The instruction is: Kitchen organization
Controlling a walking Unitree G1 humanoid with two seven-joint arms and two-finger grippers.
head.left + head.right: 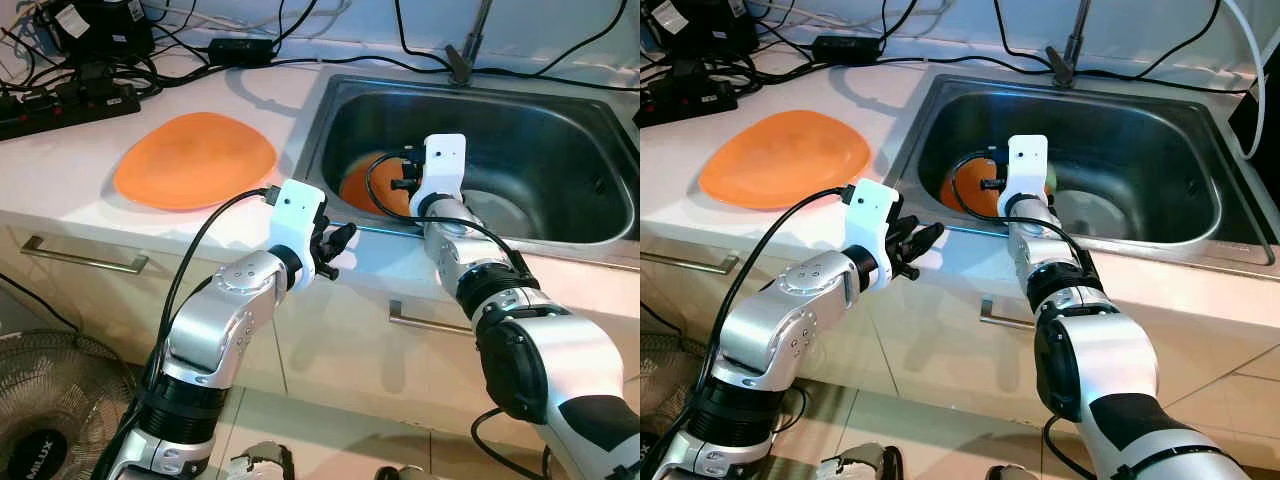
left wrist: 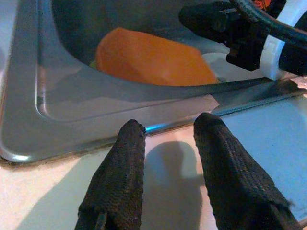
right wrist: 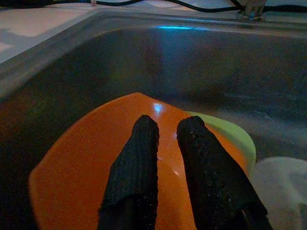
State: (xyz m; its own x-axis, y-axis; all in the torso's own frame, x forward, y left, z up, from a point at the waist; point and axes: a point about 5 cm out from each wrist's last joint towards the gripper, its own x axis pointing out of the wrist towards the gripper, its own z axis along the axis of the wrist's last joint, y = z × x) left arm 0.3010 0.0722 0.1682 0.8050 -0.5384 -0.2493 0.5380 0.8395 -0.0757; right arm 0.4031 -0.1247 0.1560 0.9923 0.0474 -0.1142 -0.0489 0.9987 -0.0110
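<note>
An orange plate lies flat on the white counter, left of the steel sink. A second orange plate leans tilted inside the sink on a yellow-green plate. My right gripper reaches down into the sink and hovers just over this orange plate, its fingers open by a narrow gap with nothing between them. My left gripper is open and empty above the counter strip in front of the sink's near-left rim.
A whitish round dish lies on the sink floor right of the plates. The faucet stands behind the sink. A power strip and cables crowd the counter's back left. A fan stands on the floor at left.
</note>
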